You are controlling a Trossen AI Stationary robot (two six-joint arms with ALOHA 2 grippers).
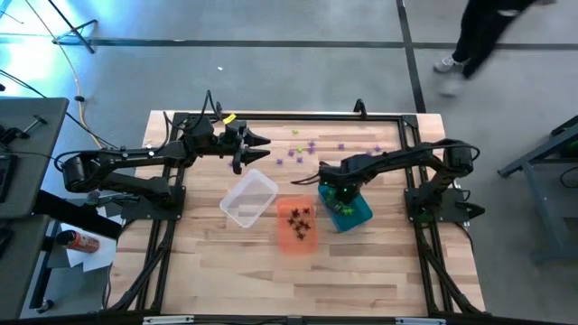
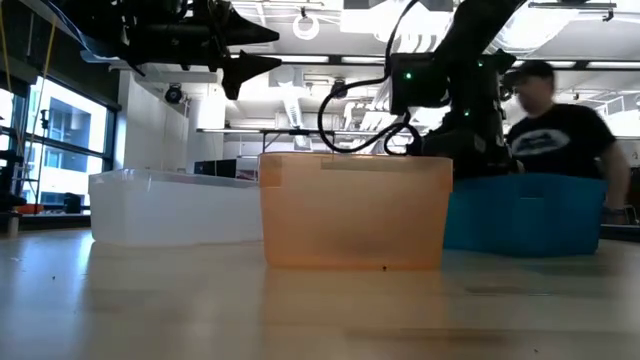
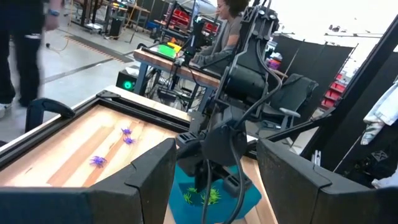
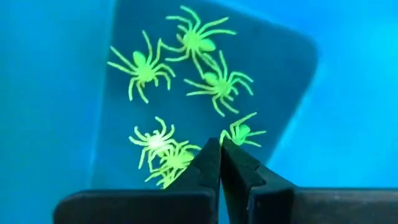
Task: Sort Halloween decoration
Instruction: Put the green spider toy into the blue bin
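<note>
Purple spider trinkets [image 1: 312,146] lie scattered on the far middle of the table, with one green one [image 1: 295,133] beyond them. Black spiders [image 1: 300,218] sit in the orange bin [image 1: 291,236]. Green spiders [image 4: 198,40] lie on the floor of the teal bin [image 1: 358,215]. My right gripper [image 4: 219,147] is down inside the teal bin, fingers shut, with a green spider [image 4: 240,132] right at its tips. My left gripper [image 1: 262,143] hangs open above the table, left of the purple spiders and beyond the clear bin [image 1: 249,199]; it holds nothing. My right gripper points down into the teal bin. One green spider's legs [image 4: 225,135] lie against the shut fingertips. I cannot tell whether the tips pinch it or only stand beside it on the bin floor.
The three bins stand side by side in the middle of the table: clear on the left, orange [image 2: 352,208] in the middle, teal [image 2: 525,212] on the right. A person [image 2: 560,130] walks past the table's far right corner.
</note>
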